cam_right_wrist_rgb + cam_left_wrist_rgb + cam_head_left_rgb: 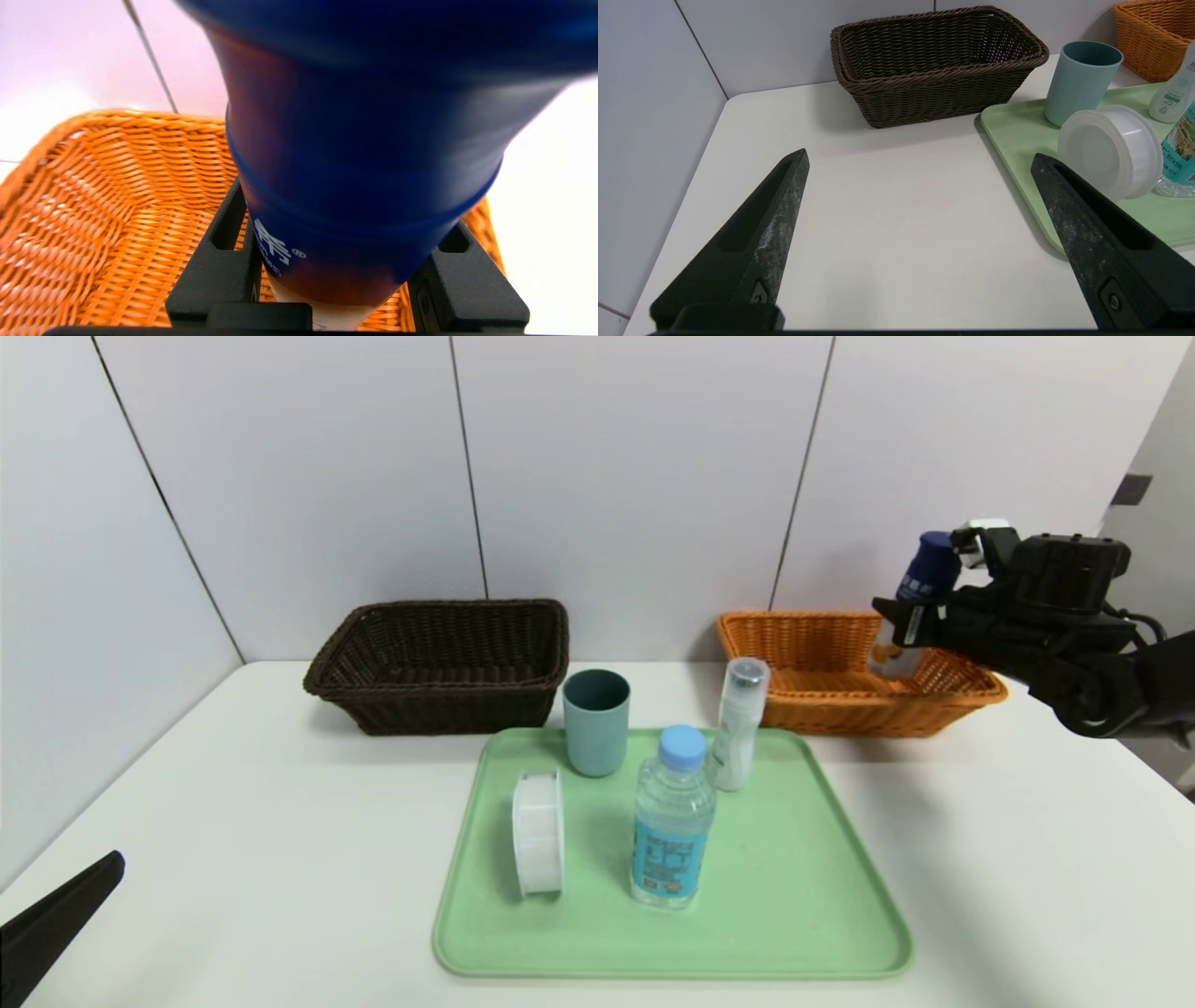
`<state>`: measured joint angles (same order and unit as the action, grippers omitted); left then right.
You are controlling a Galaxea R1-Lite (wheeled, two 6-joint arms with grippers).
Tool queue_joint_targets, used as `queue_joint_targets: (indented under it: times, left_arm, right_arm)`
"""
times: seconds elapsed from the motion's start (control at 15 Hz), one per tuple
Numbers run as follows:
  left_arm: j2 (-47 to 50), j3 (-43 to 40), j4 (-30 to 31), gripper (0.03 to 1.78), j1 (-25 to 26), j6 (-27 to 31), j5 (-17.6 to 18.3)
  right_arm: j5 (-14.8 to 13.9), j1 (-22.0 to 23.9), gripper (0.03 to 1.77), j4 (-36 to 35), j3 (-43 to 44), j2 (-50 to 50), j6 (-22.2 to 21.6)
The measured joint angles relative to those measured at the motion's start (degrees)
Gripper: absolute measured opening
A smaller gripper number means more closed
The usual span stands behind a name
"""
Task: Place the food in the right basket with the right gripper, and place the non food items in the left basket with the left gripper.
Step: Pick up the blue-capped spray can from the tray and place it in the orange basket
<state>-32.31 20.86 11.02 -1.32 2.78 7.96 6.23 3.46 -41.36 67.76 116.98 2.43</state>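
**Desk:** What does the right arm have?

**Photographer:** The right gripper [907, 621] is clamped on the navy-capped white bottle [920, 588], fingers [217, 266] pressed to both sides of its navy label. The bottle hangs upright over the orange wicker basket [822, 695], at the table's far right, its base low inside the rim. White characters show on the label in the right wrist view, too partial to read.

**Desk:** And the remaining items?

**Photographer:** All on the green tray [794, 896], at the centre near the robot. The clear water bottle [672, 821], light-blue cap, blue label with print too small to read, stands upright near the middle. The round white plastic case [539, 833] stands on edge to its left. The teal-grey cup [597, 721] sits at the tray's far edge, and the slim white bottle with clear cap [739, 723] stands right of it, its small green label unreadable.

**Desk:** The other side?

**Photographer:** The dark brown wicker basket [439, 663] sits at the far left of the white table [233, 821]. The left gripper [920, 161] is parked low at the near left, jaws spread wide, holding nothing.
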Motion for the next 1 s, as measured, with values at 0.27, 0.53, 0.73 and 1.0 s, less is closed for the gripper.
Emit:
queue_joint_targets:
  times: [0.27, 0.53, 0.73, 1.0]
  left_arm:
    - [0.0, 0.0, 0.0, 1.69, 0.0, 0.0, 0.0]
    - [-0.1, 0.0, 0.0, 1.69, 0.0, 0.0, 0.0]
    - [-0.2, 0.1, 0.0, 1.69, 0.0, 0.0, 0.0]
    - [-0.2, 0.1, 0.0, 1.69, 0.0, 0.0, 0.0]
  right_arm:
    - [-2.4, 0.1, 0.82, 0.0, 0.6, 2.6, 0.1]
    - [-5.6, 0.0, 0.82, -1.5, 1.1, 4.2, 0.5]
    - [-6.5, -0.1, 0.82, -2.0, 1.2, 4.7, 0.4]
    - [-6.6, 0.0, 0.82, -5.6, 1.1, 5.3, 0.5]
